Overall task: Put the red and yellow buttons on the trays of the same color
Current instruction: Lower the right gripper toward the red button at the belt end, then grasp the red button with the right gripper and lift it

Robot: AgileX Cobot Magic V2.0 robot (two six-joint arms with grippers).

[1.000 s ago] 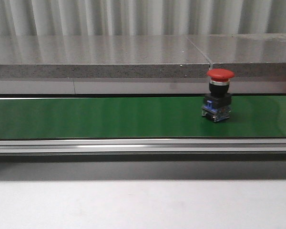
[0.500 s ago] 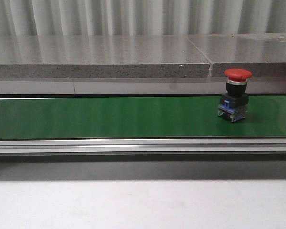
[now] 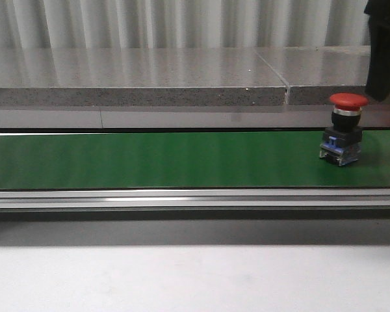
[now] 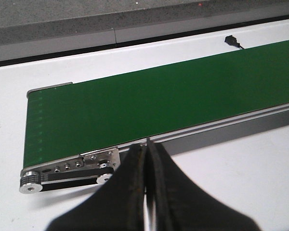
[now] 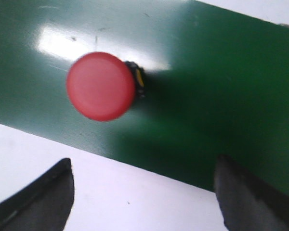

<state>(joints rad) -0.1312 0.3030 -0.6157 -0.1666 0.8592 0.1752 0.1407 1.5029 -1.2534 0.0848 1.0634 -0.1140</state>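
Observation:
A red button (image 3: 343, 130) with a mushroom cap and a black and blue base stands upright on the green conveyor belt (image 3: 149, 159), far to the right. Seen from above in the right wrist view, the red button (image 5: 100, 86) sits on the belt (image 5: 207, 96), and my right gripper (image 5: 143, 166) hangs open over it, its fingers wide apart above the belt's edge. A dark part of that arm (image 3: 382, 52) shows at the top right of the front view. My left gripper (image 4: 147, 149) is shut on nothing, near the belt's end (image 4: 159, 106). The yellow buttons and trays are out of view.
A grey stone ledge (image 3: 136, 78) runs behind the belt. White table surface (image 3: 182, 279) lies in front of the belt's metal rail (image 3: 195, 198). The belt's end roller and bracket (image 4: 31, 180) sit near my left gripper. A small black part (image 4: 230, 40) lies beyond the belt.
The red button has travelled to the right along the belt. A dark part of my right arm has come into the top right of the front view.

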